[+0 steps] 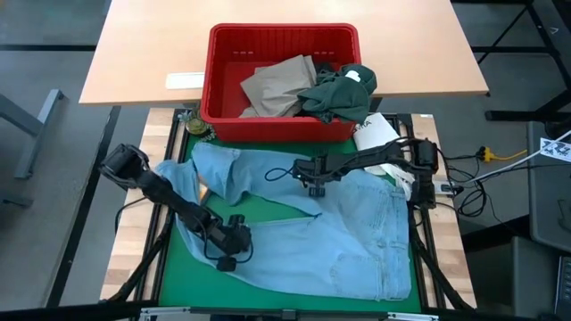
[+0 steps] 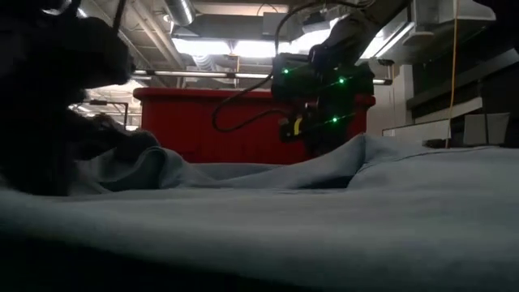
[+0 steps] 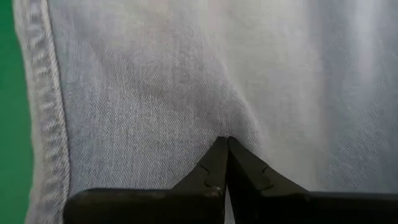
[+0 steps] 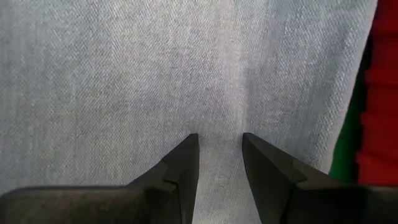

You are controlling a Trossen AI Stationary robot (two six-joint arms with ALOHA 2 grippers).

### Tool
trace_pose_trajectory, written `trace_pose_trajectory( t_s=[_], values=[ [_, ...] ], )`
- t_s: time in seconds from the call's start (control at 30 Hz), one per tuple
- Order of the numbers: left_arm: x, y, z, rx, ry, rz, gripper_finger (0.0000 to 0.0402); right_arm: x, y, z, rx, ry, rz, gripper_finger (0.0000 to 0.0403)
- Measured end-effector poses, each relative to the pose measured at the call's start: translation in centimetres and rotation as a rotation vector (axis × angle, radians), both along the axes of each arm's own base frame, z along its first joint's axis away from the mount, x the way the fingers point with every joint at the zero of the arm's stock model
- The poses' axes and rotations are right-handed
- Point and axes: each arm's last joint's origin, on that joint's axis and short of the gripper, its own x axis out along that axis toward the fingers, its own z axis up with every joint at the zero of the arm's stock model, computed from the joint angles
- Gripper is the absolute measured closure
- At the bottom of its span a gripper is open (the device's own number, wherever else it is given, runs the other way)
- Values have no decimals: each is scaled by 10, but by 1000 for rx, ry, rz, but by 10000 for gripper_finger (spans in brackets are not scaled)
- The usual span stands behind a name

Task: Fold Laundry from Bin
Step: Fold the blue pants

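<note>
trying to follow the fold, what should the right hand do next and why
Probably close the right hand on the light blue jeans. Its fingers are open and pressed against the fabric, while the left hand is already pinched shut on the same garment, so both could then lift it together.

Green-topped table — light blue jeans spread across it, red bin at the far edge.

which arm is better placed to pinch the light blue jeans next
Right, probably. The left gripper is down on the light blue jeans with its fingers shut together at a crease. The right gripper is over the same fabric near the red bin, fingers apart and gripping nothing.
</note>
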Motion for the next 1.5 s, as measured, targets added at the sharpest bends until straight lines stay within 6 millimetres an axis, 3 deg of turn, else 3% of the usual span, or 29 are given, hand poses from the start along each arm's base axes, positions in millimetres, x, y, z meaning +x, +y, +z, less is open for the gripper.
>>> trace_pose_trajectory(
  t_s=[0.2,0.4,0.57,0.93,1.23,1.37,1.5],
  values=[
    [-3,-3,1,-47,33,-13,400,-6,-18,0,6,18,-72,276],
    [-3,-2,1,-40,28,-11,399,-8,-20,-1,1,42,-67,276],
    [-2,0,3,-26,14,-34,399,-7,-8,6,6,16,-20,276],
    [-9,17,24,83,-20,-74,399,-7,21,42,-11,-96,64,276],
    [-3,40,53,93,-164,97,397,-8,52,55,14,-141,157,276],
    [2,51,61,96,-207,153,368,-8,66,55,44,-142,203,276],
    [9,62,62,108,-243,215,312,-9,79,55,56,-142,242,276]
  ],
)
